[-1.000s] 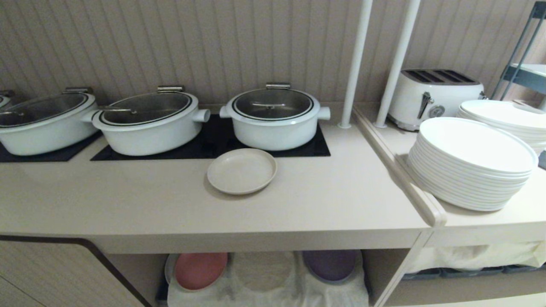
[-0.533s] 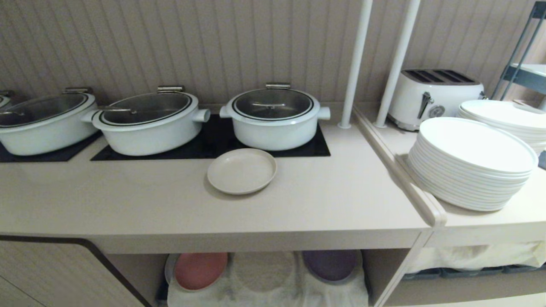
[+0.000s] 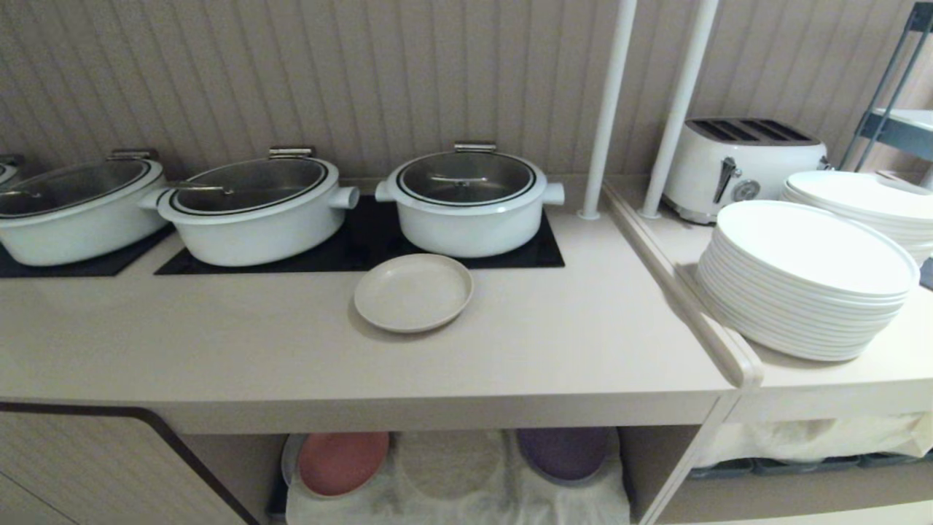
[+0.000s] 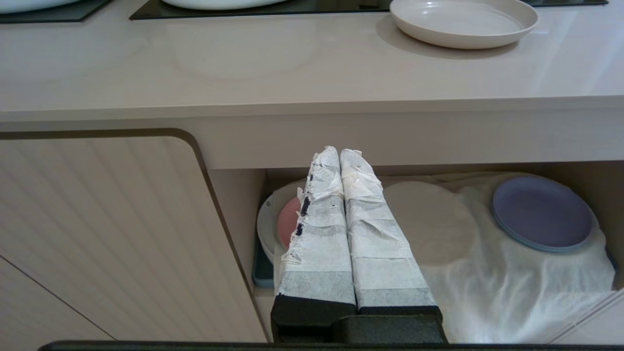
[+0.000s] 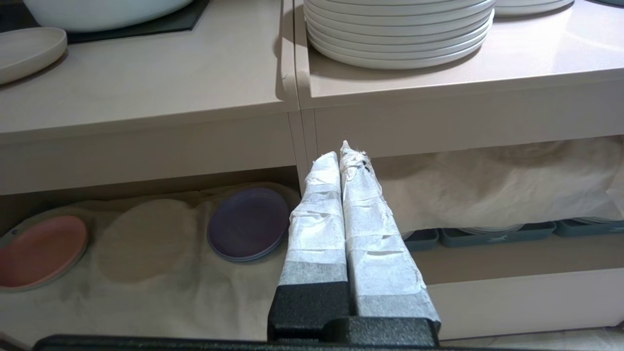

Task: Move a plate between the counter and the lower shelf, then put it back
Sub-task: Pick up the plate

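Kitchen buffet seen from above and in front. Small cream plate (image 3: 413, 292) lying flat on the long pale bench (image 3: 291, 350), just in front of the black cooking panel (image 3: 361, 248) and the nearest of three white lidded pots (image 3: 469, 198), well back from the front edge, so untouched and free to be lifted from the near side. To the right, past a raised lip, a narrower top carrying two stacks of glossy white plates (image 3: 805, 277) and a white toaster (image 3: 743, 166). Beneath the bench, the lower shelf (image 4: 604, 204), an open niche lined with a wrinkled off-white cloth (image 4: 512, 287), probably as padding for the crockery. On that cloth, a pink plate (image 3: 342, 461) at the left, a purple plate (image 3: 565, 452) at the right, and a bare round patch between them that looks like the likely landing spot. Neither arm visible from the head camera. Left tool (image 4: 340, 155) parked low in front of the shelf opening, paper-wrapped fingers (image 4: 317, 229) pressed together, holding nothing. Right tool (image 5: 341, 155) likewise closed and empty, hanging before the divider between the two niches, with blue-grey trays (image 5: 492, 233) in the niche beyond. Judging by this, first transfer not yet begun.
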You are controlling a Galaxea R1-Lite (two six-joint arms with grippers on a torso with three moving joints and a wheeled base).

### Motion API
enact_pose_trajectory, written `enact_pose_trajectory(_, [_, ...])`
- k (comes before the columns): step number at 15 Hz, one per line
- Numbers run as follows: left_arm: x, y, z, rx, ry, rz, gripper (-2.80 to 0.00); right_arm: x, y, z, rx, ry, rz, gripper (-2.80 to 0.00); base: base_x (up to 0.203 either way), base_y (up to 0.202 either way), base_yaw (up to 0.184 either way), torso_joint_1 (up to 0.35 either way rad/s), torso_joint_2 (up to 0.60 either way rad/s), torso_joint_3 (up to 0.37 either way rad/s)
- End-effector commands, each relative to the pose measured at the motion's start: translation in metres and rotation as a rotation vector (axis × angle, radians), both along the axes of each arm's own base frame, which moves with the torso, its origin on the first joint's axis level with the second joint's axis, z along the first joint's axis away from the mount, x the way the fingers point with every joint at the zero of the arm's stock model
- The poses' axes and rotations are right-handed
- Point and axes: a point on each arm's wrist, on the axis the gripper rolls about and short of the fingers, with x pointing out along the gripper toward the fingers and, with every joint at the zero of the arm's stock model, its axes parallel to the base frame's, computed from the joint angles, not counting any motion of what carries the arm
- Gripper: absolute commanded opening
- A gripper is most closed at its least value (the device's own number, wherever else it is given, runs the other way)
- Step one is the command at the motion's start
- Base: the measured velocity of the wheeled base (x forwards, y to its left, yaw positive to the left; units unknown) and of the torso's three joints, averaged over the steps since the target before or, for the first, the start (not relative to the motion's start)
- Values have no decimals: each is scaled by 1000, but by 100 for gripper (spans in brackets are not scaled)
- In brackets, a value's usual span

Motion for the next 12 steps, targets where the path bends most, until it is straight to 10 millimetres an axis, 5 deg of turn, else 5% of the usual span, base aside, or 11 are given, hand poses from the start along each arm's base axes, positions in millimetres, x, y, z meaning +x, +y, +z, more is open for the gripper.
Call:
enact_pose_trajectory(1, [-1, 0, 5, 4, -18, -7, -280, 0, 0, 0, 1, -1, 1, -280, 0, 0, 0, 0, 0, 0])
enact_pose_trajectory(7, [-4, -2, 53, 48, -20, -111, -280, 0, 0, 0, 2, -1, -1, -280, 0, 0, 0, 0, 0, 0])
enact_pose_trajectory(12, [37, -4, 136, 42, 66, -181, -280, 0, 0, 0, 2, -1, -1, -280, 0, 0, 0, 0, 0, 0])
